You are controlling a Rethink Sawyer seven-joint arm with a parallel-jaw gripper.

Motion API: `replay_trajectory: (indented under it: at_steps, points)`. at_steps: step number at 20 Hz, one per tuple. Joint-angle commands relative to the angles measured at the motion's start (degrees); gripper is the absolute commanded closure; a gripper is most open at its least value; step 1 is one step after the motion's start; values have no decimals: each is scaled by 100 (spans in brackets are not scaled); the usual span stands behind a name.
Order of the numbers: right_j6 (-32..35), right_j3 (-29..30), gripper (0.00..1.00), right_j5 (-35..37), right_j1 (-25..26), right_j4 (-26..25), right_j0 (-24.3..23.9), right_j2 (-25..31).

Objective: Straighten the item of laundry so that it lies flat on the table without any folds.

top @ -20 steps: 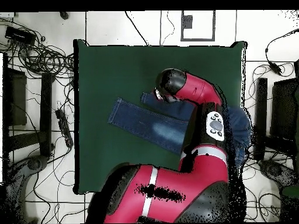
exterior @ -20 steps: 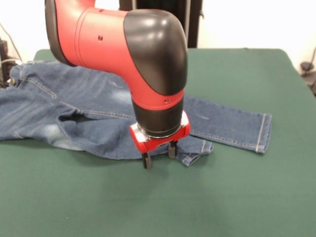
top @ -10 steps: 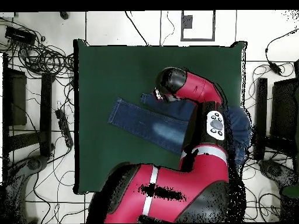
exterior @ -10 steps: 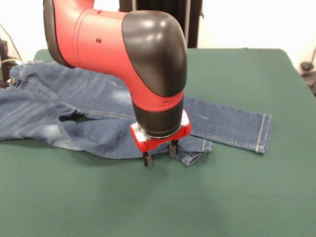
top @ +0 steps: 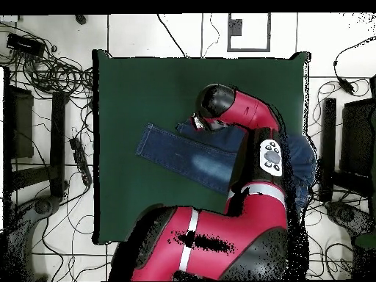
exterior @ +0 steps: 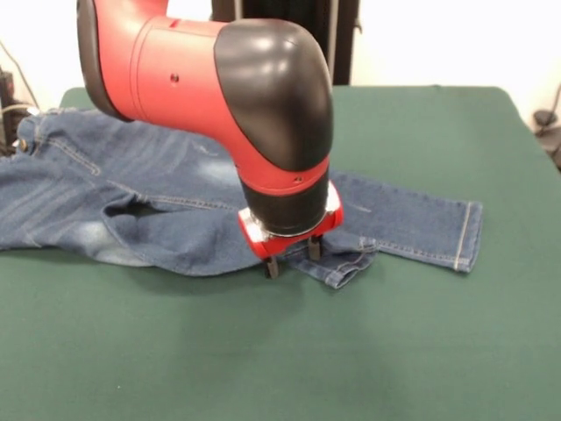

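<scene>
The item of laundry, a small pair of blue jeans, lies across most of the width of the green table. One leg stretches flat to the right, ending in a cuff. The nearer leg ends in a folded, bunched tip. My gripper stands open, pointing down at that nearer leg's front edge, just left of the bunched tip. Its fingertips touch or hover just over the cloth. From above, the jeans show beside the arm, which hides part of the gripper.
The jeans' waist reaches the table's left edge in the front view. A dark stand rises behind the table. From above, cables and dark equipment surround the table on the floor.
My gripper has shifted a little right and farther back, from the bare felt in front of the leg onto the leg's front edge. The jeans have barely moved.
</scene>
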Motion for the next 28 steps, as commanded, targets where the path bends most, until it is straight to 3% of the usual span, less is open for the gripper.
replay_trajectory:
  at_steps: [1, 5, 8, 16, 22, 28]
  points:
    - [1888, 43, 0, 867, 196, 309, 291, 405]
    - [1896, 51, 0, 441, 248, 321, 305, 430]
    - [1714, 187, 0, -424, 294, 331, 235, 580]
    - [792, 1583, 0, -2845, -132, 79, -349, 1529]
    - [305, 2270, 0, -3173, -346, -119, -871, 2207]
    - [499, 2143, 0, -2921, -354, -316, -846, 2213]
